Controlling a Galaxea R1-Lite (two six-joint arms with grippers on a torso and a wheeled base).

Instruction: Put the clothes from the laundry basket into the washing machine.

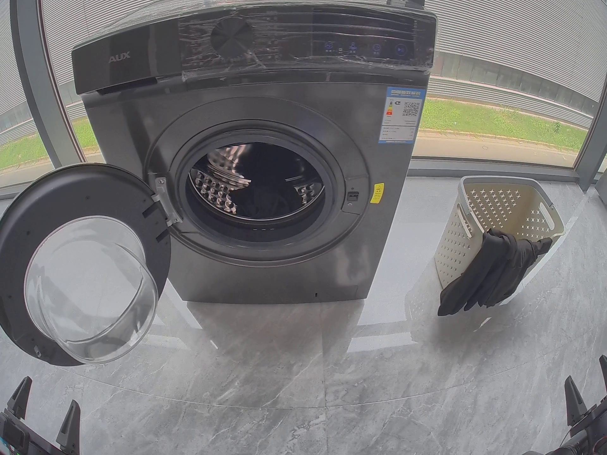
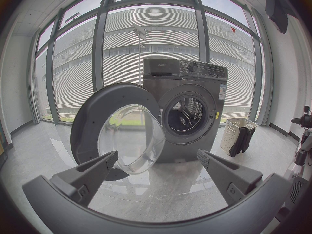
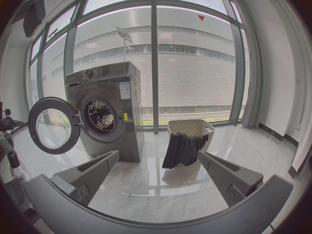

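1. glossy grey stone floor [image 1: 379, 374] runs under everything, with tall windows [image 1: 518, 26] behind and a strip of grass [image 1: 499, 121] outside.
2. we see the washing machine [image 1: 354, 134] standing on this floor with its back to the windows. its control panel [image 1: 284, 39] is wrapped in clear film, and a label [image 1: 401, 115] is stuck high on the right of its front.
3. its round door [image 1: 63, 203] is swung wide open to our left, glass bowl facing us. this leaves the steel drum [image 1: 256, 181] exposed; we cannot tell whether anything lies inside.
4. the laundry basket [image 1: 455, 248], cream and perforated, stands on the floor to the right of the machine, near it but apart.
5. the clothes [image 1: 490, 273], a black garment, hang over the basket's near rim and down its outer wall, with the lower ends close to the floor.
6. our left gripper [image 2: 156, 154] sits low on the left, released, fingers wide apart. the open door stands just ahead of it, partly across the way to the drum.
7. our right gripper [image 3: 158, 154] sits low on the right, released as well, fingers spread. the basket and garment are ahead of it, with floor between.
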